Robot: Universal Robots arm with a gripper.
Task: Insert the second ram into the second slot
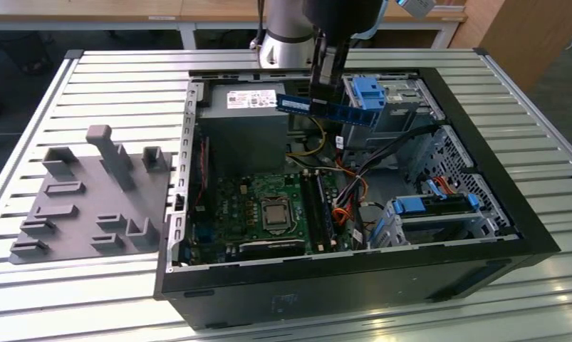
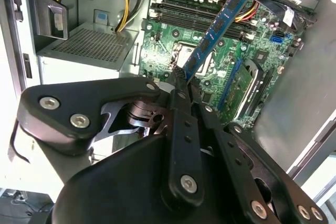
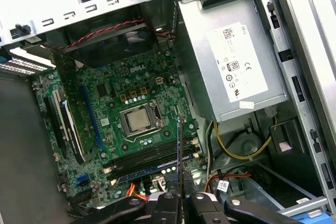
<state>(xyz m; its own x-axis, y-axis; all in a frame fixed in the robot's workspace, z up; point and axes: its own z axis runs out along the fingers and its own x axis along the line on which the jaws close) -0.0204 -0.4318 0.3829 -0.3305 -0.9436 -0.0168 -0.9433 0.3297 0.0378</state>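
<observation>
Jaws clenched on the second ram (image 1: 325, 108); arm (image 1: 286, 35) points straight down over the far side of the open case (image 1: 513, 228).

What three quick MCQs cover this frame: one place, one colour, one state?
1. The grey tray lies:
A) inside the computer case
B) on the exterior view's left of the case
C) on the exterior view's right of the case
2. The RAM stick is:
A) blue
B) red
C) white
3. The gripper has its fingers:
A) open
B) shut on a cable
C) shut on the RAM stick

Key:
1 B, the tray sits beside the case.
2 A, the board is blue.
3 C, the fingers clamp the stick's middle above the motherboard.
</observation>
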